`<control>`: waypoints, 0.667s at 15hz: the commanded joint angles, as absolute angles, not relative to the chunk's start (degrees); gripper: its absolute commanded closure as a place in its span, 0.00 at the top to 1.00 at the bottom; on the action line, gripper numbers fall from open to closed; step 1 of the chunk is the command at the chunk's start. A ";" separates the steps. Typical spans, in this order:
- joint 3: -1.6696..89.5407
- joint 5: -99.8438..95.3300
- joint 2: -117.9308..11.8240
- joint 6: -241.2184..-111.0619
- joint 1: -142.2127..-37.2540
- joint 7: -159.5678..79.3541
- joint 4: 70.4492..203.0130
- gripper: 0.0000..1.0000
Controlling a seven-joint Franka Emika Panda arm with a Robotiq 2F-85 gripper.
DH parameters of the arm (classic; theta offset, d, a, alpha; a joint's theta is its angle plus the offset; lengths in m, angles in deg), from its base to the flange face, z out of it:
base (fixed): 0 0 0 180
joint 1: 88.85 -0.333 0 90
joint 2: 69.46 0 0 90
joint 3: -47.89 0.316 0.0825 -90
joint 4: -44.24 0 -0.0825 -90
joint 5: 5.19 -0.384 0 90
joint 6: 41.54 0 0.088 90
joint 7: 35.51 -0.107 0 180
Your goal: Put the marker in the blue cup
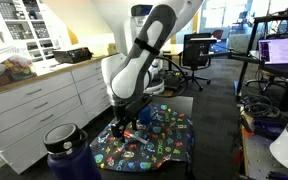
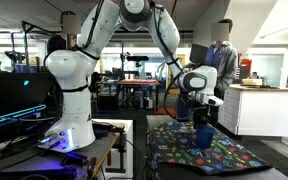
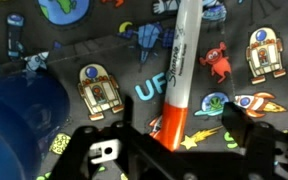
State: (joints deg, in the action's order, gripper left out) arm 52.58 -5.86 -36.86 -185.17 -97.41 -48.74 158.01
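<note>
One grey-barrelled Sharpie marker [image 3: 182, 60] with an orange cap lies flat on a dark cloth [image 1: 169, 135] printed with cartoon robots and planets, just beside the small dark-blue cylindrical cup [image 3: 19, 115] that it is meant to end up in. In the wrist view the black Robotiq gripper [image 3: 177, 128] is spread wide and straddles the capped end. A clear gap shows on each side of the marker, so nothing is held yet. Both exterior views put the gripper [image 2: 196, 112] low over the cloth and close alongside the blue cup [image 2: 204, 136]. A larger navy bottle [image 1: 64, 150] with a lid stands well apart from the cup, near the camera, and plays no part.

The step in hand looks to be the pick-up. To do it well, the marker should sit midway between the fingers before they close. They should then close squarely across the barrel, not on the slicker taper of the cap, so that the marker does not swing. With the cup this close, the descent should be straight down to avoid nudging its wall. Once the marker is gripped, it needs lifting clear above the rim before it is moved over the cup. Letting go is safest once the lower end is already inside the cup.
</note>
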 commanded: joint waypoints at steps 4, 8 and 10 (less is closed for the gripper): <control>51.42 -5.90 -36.27 -183.78 -98.20 -48.57 156.16 0.42; 51.45 -6.06 -36.15 -183.54 -98.17 -48.56 155.30 0.16; 51.42 -6.16 -36.00 -183.06 -98.23 -48.84 154.83 0.03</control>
State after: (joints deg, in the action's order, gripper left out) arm 52.18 -5.86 -36.44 -185.11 -97.44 -48.74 156.47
